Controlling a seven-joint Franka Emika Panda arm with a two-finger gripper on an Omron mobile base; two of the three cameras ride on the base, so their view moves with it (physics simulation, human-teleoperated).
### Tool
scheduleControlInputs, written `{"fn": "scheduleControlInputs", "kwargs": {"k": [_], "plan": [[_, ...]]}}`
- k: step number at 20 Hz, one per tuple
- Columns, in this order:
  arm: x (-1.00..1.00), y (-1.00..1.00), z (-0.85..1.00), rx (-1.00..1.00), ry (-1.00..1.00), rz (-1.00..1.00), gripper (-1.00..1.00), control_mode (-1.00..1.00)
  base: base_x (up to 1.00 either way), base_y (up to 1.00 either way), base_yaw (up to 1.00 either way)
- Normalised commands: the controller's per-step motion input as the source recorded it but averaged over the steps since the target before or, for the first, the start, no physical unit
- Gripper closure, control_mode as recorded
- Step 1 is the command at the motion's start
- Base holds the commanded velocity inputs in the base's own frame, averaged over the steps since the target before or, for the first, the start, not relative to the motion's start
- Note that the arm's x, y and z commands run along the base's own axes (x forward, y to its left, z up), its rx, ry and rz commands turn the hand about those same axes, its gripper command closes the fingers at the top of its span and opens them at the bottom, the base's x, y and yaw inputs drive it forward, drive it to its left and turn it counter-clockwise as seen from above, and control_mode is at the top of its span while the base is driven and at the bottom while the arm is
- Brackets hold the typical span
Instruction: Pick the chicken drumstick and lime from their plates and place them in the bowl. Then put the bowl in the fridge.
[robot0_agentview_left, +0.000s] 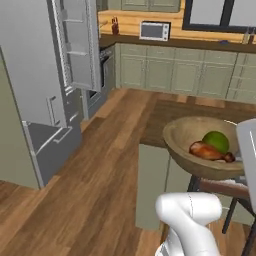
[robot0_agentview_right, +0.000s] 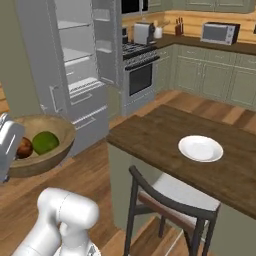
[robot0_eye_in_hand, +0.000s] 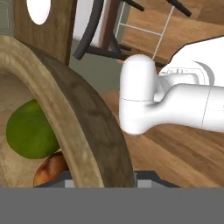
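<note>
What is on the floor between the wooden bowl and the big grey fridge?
Nothing: in the left base view, bare wooden floor stretches between the held light-brown wooden bowl and the open grey fridge.

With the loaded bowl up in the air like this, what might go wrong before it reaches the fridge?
1. The gripper holds the bowl by one spot on its rim, so it may tip or slip.
2. The lime and drumstick lie loose inside and may roll out if the bowl tilts.
3. The wide bowl may clip the open fridge door or a shelf edge on entry.
</note>
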Motion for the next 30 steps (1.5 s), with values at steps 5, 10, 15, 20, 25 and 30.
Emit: {"fn": "scheduleControlInputs", "kwargs": {"k": [5,10,15,20,25,30], "plan": [[0.00,0.00,0.00,0.00,0.00,0.00,1.00,1.00,1.00,1.00,-0.36],[0.00,0.00,0.00,0.00,0.00,0.00,1.00,1.00,1.00,0.99,-0.39],[0.00,0.00,0.00,0.00,0.00,0.00,1.00,1.00,0.93,0.95,-0.25],[0.00,0.00,0.00,0.00,0.00,0.00,1.00,1.00,-0.72,0.61,0.00],[0.00,0.00,0.00,0.00,0.00,0.00,1.00,1.00,-0.89,0.84,0.00],[0.00,0.00,0.00,0.00,0.00,0.00,1.00,1.00,0.21,1.00,-0.13]]}}
